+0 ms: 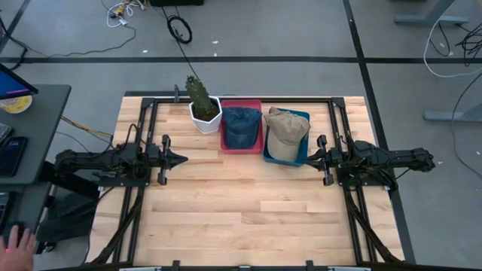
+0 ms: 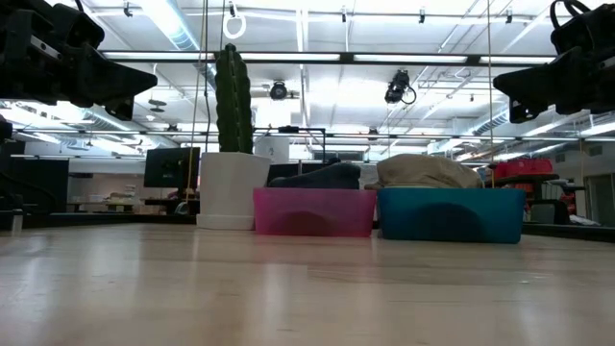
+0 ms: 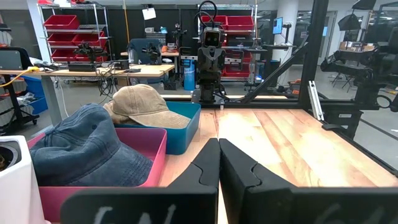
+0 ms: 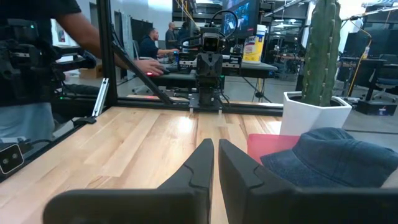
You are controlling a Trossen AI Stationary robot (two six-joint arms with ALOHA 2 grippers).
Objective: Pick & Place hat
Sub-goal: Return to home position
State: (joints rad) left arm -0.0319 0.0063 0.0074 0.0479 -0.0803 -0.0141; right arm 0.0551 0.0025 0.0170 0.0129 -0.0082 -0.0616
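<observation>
— How do the claws stand?
— The left gripper [image 1: 183, 159] has its fingers pressed together on nothing and hangs over the left side of the table [image 1: 241, 218]. The right gripper [image 1: 307, 158] is clenched and empty too, over the right side, pointing toward the middle.
— And the caps?
— The blue cap [image 1: 241, 125] lies in the pink bin [image 1: 241, 102]. The brown cap [image 1: 286, 126] lies in the blue bin [image 1: 303, 153] just beside it. Both bins stand near the table's back edge, next to a potted cactus [image 1: 202, 102].

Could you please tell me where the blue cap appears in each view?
High view: blue cap, upper centre, in the pink bin.
Low view: blue cap at centre, over the bin's rim.
Left wrist view: blue cap lower left.
Right wrist view: blue cap lower right.
Shared landmark: the pink bin.
</observation>
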